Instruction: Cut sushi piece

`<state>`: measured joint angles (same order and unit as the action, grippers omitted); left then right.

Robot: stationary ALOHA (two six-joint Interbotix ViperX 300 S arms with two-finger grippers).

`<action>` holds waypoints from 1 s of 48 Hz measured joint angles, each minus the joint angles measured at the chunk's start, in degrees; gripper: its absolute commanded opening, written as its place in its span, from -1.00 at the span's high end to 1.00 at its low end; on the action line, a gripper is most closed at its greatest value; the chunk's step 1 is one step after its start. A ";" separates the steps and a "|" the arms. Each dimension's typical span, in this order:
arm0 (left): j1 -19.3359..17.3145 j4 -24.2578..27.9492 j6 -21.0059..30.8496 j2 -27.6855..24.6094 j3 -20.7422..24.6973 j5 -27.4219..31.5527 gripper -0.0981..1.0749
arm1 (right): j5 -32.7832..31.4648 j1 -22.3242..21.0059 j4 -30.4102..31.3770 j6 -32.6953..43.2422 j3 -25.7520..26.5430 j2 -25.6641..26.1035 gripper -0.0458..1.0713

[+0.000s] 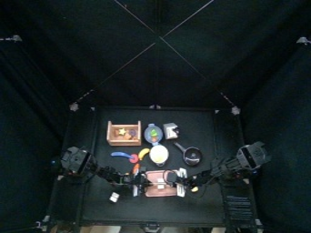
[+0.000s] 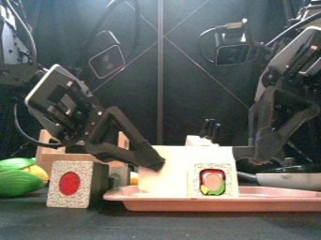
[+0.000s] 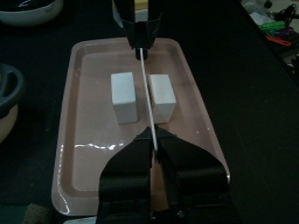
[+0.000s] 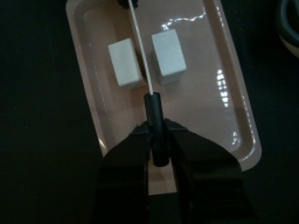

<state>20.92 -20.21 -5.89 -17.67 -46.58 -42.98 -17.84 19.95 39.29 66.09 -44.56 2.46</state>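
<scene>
Your knife (image 3: 145, 87) lies along the middle of the pink tray (image 3: 82, 105), its thin blade running in the gap between two white blocks that stand side by side. One sushi piece (image 3: 122, 96) sits just on one side of the blade and the second piece (image 3: 162, 94) just on the other. From the wrist views you cannot tell whether the blade touches either of them.

The right tool (image 4: 152, 144) is clamped on the knife's black handle over one end of the tray. The back end of the handle shows between its jaws. The left tool (image 3: 156, 153) is at the opposite end of the tray, its jaws drawn in to a narrow slit with the blade's far end running in between them. The tip itself is hidden there.

In the front view, only one block on the tray shows its face, green-rimmed with a red centre. The knife's pale blade covers most of what stands behind it. A third piece (image 2: 71, 183), with a red centre, stands on the table (image 3: 251, 131) just off the tray's end, on the left arm's side.

From above, the tray is small and both arms crowd over it, but the blocks show as a small pale patch in its middle. Beyond the tray, a bowl (image 3: 24, 9) is cut off by the edge of the left wrist view.
</scene>
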 measured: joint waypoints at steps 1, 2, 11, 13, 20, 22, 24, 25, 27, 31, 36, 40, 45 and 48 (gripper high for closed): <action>0.00 0.00 0.00 0.00 0.09 0.00 0.07 | 0.00 0.00 -0.09 0.00 0.09 0.00 0.15; 0.09 0.00 0.09 0.00 0.00 0.00 0.07 | 0.09 0.00 -0.09 -0.09 0.09 0.09 0.15; 0.62 0.00 0.00 0.09 0.00 0.00 0.07 | 0.00 0.44 -0.26 0.00 0.18 0.09 0.15; 0.70 0.00 0.00 0.09 0.09 -0.09 0.07 | 0.09 0.53 -0.18 0.00 0.26 0.09 0.15; 0.97 0.00 0.00 0.44 0.00 0.00 0.07 | -0.09 0.79 -0.26 -0.09 0.44 0.09 0.15; 0.97 0.00 -0.09 0.53 0.00 0.00 0.07 | -0.35 0.79 -0.26 -0.09 0.53 0.18 0.15; 0.97 0.00 -0.18 0.79 0.00 0.00 0.07 | -0.88 0.79 -0.26 -0.09 0.62 0.35 0.15; 0.97 0.00 -0.26 1.05 0.00 0.00 0.07 | -1.23 0.79 -0.26 -0.09 0.70 0.53 0.15; 0.97 0.00 -0.26 1.58 -0.09 0.00 0.07 | -1.93 0.79 -0.26 -0.09 0.88 0.88 0.15; 0.97 0.00 -0.44 2.90 -0.26 0.00 0.07 | -3.25 0.97 -0.26 -0.09 1.05 1.93 0.15; 0.97 0.35 -0.44 4.13 -0.62 0.00 0.07 | -4.04 1.05 0.00 0.00 1.14 3.16 0.15; 0.88 0.79 -0.35 4.39 -0.70 0.00 0.07 | -4.13 1.05 0.35 -0.09 1.14 3.52 0.15; 0.70 0.88 -0.35 4.39 -0.70 0.00 0.07 | -4.22 1.05 0.44 -0.09 1.14 3.52 0.15; 0.70 0.97 -0.44 4.39 -0.70 0.00 0.07 | -4.22 1.05 0.44 0.00 1.14 3.52 0.15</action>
